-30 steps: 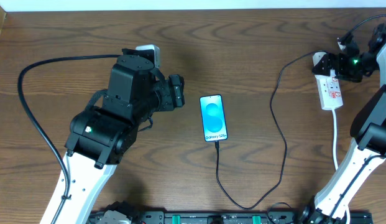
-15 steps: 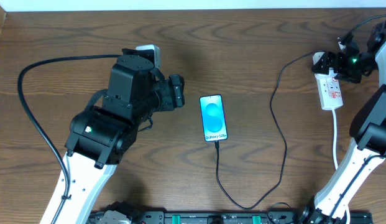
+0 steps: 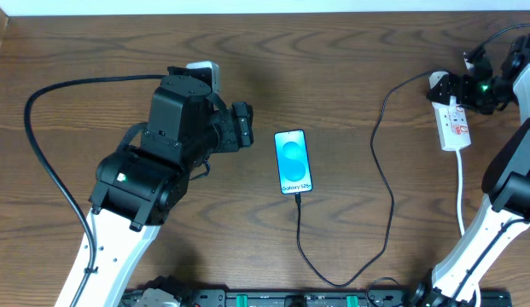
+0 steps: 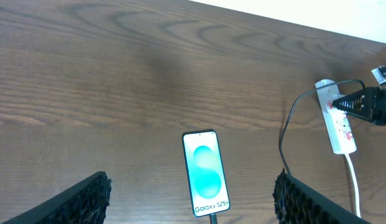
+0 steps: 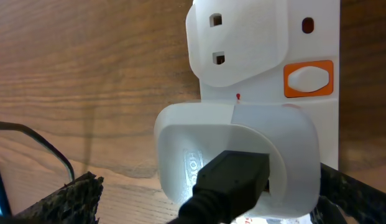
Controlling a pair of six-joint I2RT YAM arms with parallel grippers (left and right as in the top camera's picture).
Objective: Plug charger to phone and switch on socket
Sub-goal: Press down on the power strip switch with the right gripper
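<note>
The phone (image 3: 294, 162) lies flat mid-table with its blue screen lit; it also shows in the left wrist view (image 4: 205, 173). The charger cable (image 3: 390, 205) runs from the phone's bottom edge, loops toward the front and goes up to the socket (image 3: 455, 126). Its black plug (image 5: 233, 177) sits in a white adapter (image 5: 242, 134) on the strip. An orange-framed switch (image 5: 309, 79) is beside the adapter. My right gripper (image 5: 208, 199) is open, its fingers either side of the adapter. My left gripper (image 4: 191, 186) is open and empty, hovering left of the phone.
The socket's white lead (image 3: 461, 183) runs toward the front right. My left arm's thick black cable (image 3: 51, 162) arcs over the left of the table. A rail (image 3: 290, 298) lies along the front edge.
The right arm's forearm has shifted very slightly. Its gripper stays at the socket. The left arm, phone and cable have not moved.
</note>
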